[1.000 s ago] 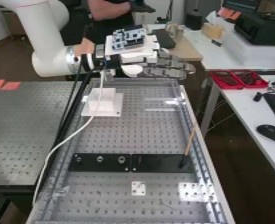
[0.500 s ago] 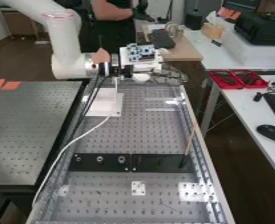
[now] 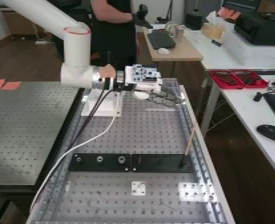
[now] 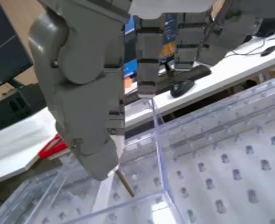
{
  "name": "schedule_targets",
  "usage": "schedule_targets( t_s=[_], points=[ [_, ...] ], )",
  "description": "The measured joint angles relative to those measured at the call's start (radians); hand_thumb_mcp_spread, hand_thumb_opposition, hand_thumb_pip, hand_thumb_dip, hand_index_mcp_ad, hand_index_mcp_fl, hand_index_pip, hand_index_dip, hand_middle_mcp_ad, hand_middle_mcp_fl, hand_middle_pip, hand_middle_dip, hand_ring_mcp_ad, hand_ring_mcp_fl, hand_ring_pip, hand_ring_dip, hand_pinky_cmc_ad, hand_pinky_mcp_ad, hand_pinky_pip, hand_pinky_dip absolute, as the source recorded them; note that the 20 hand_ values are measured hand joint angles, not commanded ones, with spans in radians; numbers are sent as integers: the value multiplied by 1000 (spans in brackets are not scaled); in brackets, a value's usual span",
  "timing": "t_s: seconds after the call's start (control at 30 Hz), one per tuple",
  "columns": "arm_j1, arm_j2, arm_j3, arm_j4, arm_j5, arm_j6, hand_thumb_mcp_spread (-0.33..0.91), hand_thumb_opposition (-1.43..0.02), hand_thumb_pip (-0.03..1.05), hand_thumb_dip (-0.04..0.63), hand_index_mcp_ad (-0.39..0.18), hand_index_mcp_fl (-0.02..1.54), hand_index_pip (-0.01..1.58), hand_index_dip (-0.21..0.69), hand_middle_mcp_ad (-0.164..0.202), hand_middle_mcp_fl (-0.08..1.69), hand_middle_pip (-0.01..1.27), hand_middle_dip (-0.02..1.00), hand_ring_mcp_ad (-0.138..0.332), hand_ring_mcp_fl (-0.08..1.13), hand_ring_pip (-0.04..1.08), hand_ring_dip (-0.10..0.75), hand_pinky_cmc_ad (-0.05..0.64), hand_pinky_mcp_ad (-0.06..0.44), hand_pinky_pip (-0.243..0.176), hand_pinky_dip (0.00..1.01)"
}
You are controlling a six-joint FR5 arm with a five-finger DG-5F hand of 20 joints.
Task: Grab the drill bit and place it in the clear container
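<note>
We judge this the reaching step: at the desk's (image 3: 108,137) one o'clock, our hand (image 3: 163,97) seems to hold nothing in its fingers, by the clear container (image 4: 162,167); next, align, lower, grasp the drill bit.

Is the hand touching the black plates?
Apart. High view: bare bench shows between the hand and the black plates.
</note>
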Motion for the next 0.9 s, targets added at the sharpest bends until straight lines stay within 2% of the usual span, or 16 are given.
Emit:
schedule_targets(
  t_s=[0.27,0.37,0.4,0.43,0.53,0.73,0.9],
  points=[
    [7,6,-10,10,13,-2,651,-1012,435,237,-131,922,974,197,51,387,120,202,164,91,110,16,323,131,-75,180],
    [8,6,-3,-20,7,-4,611,-995,461,236,-134,873,932,197,51,344,120,202,164,94,106,16,323,134,-75,180],
    [8,5,1,-35,-1,-4,576,-972,476,236,-138,805,880,199,51,312,120,202,166,91,106,16,323,136,-75,180],
    [8,4,3,-42,-7,-5,545,-944,478,236,-138,611,785,204,52,281,120,202,164,86,106,16,323,136,-79,180],
    [9,4,4,-50,-6,-6,489,-890,532,239,-138,304,590,201,51,209,117,202,169,51,101,16,318,140,-79,188],
    [14,9,-1,-47,0,-6,417,-817,562,236,-138,136,435,195,51,154,117,206,175,35,87,16,312,145,-93,234],
    [15,24,-11,-39,15,3,415,-803,593,236,-120,140,389,195,51,152,120,206,185,2,86,16,298,141,-93,243]
  ],
)
